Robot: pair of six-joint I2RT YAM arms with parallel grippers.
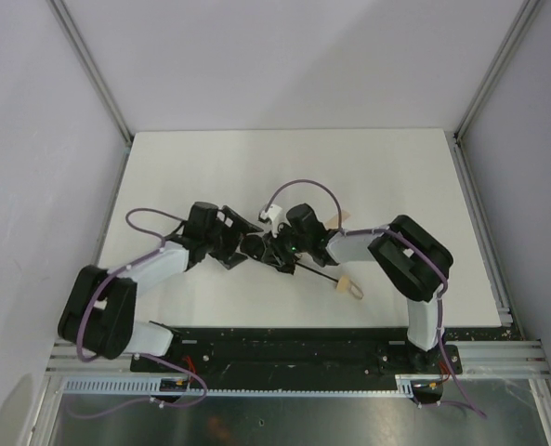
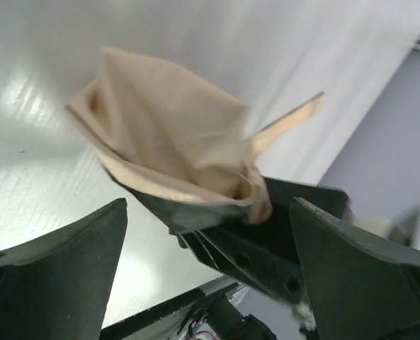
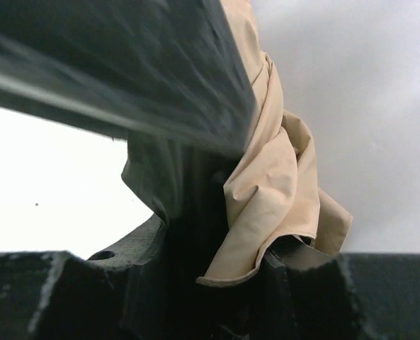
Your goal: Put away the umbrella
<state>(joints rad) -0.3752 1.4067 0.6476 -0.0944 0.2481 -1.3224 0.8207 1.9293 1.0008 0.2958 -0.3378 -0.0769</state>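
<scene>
At the left tool [image 2: 208, 212]: spread wide, dark fingers [image 2: 61, 276] well apart, gripping nothing. Just beyond its tips, the right tool [image 1: 274, 251], closed down on a bunch of cloth from the compact folding umbrella [image 2: 167, 134] of beige fabric. Crumpled canopy bulging up out of that pinch, with a flat tan strap [image 2: 287, 119] sticking out to one side. In the right wrist view, the same beige folds draped between the black fingers, pressed against them.

Around the tools: both black-and-white arms meeting tip to tip over the middle of the white desk [image 1: 256, 167], partly hiding the canopy from above, with purple cables [image 1: 300, 182] looping over the wrists. Farther out: a black mounting rail [image 1: 294, 339] along the near edge, grey metal frame posts [image 1: 89, 67] rising at the far corners, pale walls left and right.

Long axis of the umbrella set slantwise across the desk. Thin black shaft [image 1: 314, 270] running from the tools toward the near right, ending in a small pale wooden handle [image 1: 348, 285] just near of the right forearm. Handle end pointing near-right, canopy end far-left under the tools. Impossible to tell whether the handle touches the desk.
</scene>
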